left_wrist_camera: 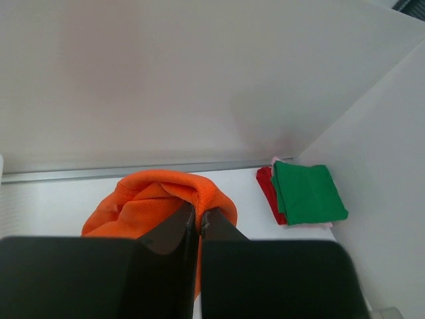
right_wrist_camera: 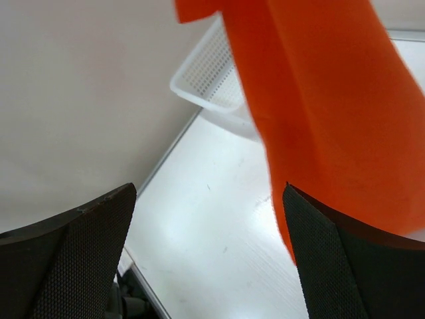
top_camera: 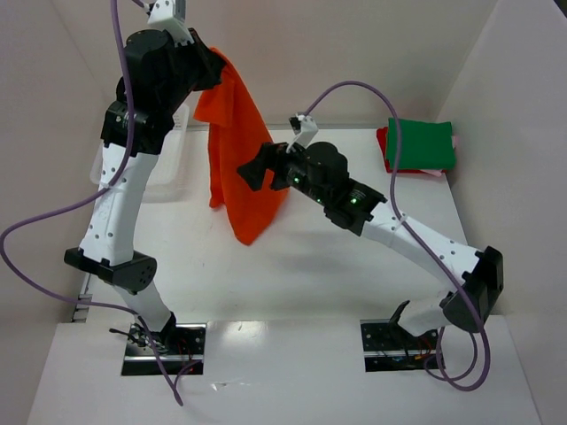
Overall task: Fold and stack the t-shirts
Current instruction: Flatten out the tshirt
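Note:
A bright orange t-shirt hangs in the air from my left gripper, which is raised high at the back left and shut on its top edge. In the left wrist view the gripper pinches a fold of the orange cloth. My right gripper is open beside the hanging shirt's lower part; in the right wrist view the orange cloth hangs just past one fingertip, not gripped. Folded green, red and pale pink shirts lie stacked at the back right.
A white mesh basket stands at the back left behind my left arm, also in the right wrist view. White walls enclose the table on the left, back and right. The table is white.

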`<control>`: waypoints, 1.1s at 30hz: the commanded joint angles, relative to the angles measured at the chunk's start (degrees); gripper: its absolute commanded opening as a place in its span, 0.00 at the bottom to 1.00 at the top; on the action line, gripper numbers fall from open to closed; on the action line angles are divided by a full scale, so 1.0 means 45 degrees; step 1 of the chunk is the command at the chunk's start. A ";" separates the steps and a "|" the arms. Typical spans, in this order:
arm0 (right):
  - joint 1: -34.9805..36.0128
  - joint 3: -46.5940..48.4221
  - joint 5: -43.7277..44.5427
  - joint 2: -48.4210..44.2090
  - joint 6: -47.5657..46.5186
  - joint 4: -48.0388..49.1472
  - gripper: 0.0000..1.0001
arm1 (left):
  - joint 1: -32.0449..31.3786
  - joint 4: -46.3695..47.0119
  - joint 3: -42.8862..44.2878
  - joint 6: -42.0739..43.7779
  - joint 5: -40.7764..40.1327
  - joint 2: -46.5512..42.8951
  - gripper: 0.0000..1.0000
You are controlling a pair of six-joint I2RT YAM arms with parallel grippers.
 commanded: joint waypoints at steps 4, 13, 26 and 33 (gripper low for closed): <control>0.0986 0.1923 0.2898 0.1491 -0.0154 -0.0628 0.94 | -0.0012 0.0776 0.0452 -0.0457 -0.0599 -0.0199 0.00; 0.0986 0.4094 0.4949 0.3444 -0.0466 -0.1118 0.94 | -0.0012 0.0776 0.0941 -0.0711 0.0025 -0.0433 0.00; 0.0364 0.4662 0.8932 0.4345 -0.1072 0.0210 0.42 | -0.0012 0.0893 0.0279 -0.0985 0.1980 -0.1955 0.00; -0.1743 0.2852 0.8546 0.2902 0.0332 -0.0512 0.03 | -0.0012 0.1966 -0.2280 -0.0985 0.1980 -0.3303 0.00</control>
